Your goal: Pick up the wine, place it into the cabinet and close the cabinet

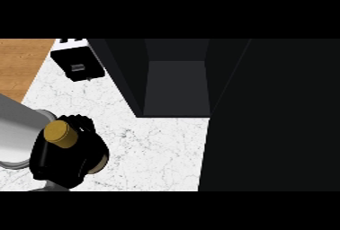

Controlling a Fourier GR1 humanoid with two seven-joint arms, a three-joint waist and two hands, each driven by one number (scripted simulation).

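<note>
While held: left hand [63,157] fingers curled round wine [61,134]; no label legible

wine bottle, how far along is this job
Done: the left robot hand is curled round the wine bottle, gold cap showing. In hand: carrying it over the counter. Left: set it inside the open cabinet, then close the door.

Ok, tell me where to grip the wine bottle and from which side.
Grip the body below the gold cap, coming from the side: the wine bottle stands upright, cap toward the camera. The left hand already curls round it that way.
</note>
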